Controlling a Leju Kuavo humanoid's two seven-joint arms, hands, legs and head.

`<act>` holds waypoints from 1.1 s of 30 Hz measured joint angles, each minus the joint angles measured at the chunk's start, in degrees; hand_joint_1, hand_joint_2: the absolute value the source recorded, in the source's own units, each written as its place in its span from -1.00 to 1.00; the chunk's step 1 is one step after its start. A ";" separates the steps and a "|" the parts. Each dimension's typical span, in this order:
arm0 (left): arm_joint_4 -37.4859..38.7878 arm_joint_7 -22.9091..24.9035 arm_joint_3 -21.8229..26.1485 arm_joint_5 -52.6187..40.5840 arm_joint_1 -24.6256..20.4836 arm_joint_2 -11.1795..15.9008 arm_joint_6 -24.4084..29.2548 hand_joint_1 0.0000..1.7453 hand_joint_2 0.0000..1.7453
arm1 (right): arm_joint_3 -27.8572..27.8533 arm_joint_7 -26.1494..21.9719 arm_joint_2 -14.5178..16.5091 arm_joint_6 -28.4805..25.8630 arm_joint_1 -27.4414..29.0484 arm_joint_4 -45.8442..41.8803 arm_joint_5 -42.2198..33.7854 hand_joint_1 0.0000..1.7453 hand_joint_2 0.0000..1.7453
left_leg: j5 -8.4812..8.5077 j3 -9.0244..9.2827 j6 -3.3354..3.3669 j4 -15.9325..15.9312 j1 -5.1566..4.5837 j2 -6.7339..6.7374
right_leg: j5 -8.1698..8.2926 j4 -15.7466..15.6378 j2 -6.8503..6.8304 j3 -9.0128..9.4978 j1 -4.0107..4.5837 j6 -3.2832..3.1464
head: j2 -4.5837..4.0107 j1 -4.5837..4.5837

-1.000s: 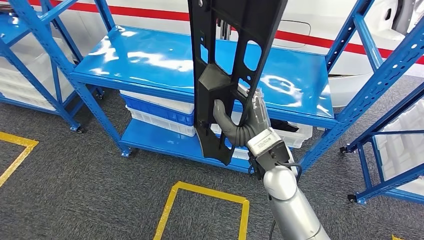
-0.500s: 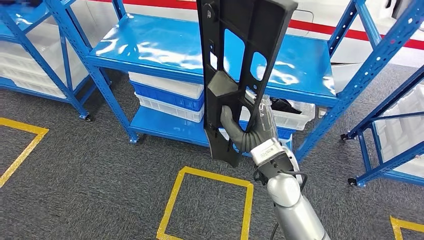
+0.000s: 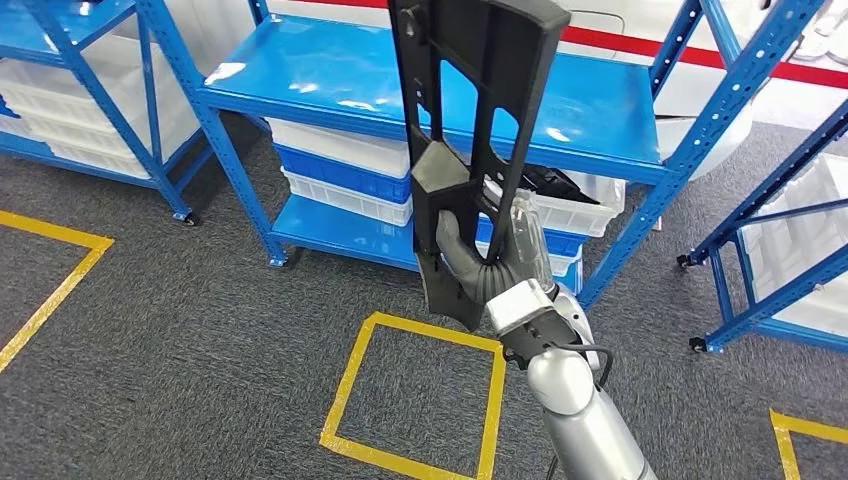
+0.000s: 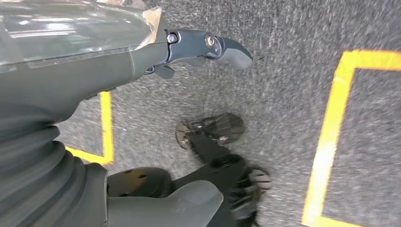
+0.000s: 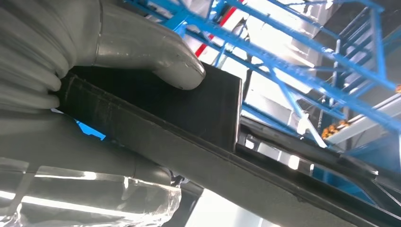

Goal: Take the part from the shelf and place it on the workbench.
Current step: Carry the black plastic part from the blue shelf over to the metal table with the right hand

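Black plastic part (image 3: 470, 130) is up off the blue shelf (image 3: 330, 90), upright in your right hand (image 3: 490, 265), fingers clamped round its lower end so it clears the rack, left hand (image 4: 71, 94) loose, holding nothing.

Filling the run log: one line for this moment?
right hand: grips black part, upright | left hand: empty, over carpet | blue shelf: bare

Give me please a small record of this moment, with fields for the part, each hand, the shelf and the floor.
part: long black plastic part, held upright in front of the shelf, off its surface
right hand: right hand grips the part low down; thumb pressed on it
left hand: left hand holds nothing, hangs over the carpet
shelf: blue shelf; white and blue crates below
floor: grey carpet, yellow tape square
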 joint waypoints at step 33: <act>-0.02 0.27 2.53 -2.83 0.32 0.31 0.91 -1.00 1.00 | -0.89 1.02 1.39 0.51 4.07 -3.29 3.64 1.00 1.00 | 3.56 -4.79 2.55 -0.68 -1.36 -0.63 | -3.92 0.58 -2.58 2.84 0.63 0.55 | -0.01 0.54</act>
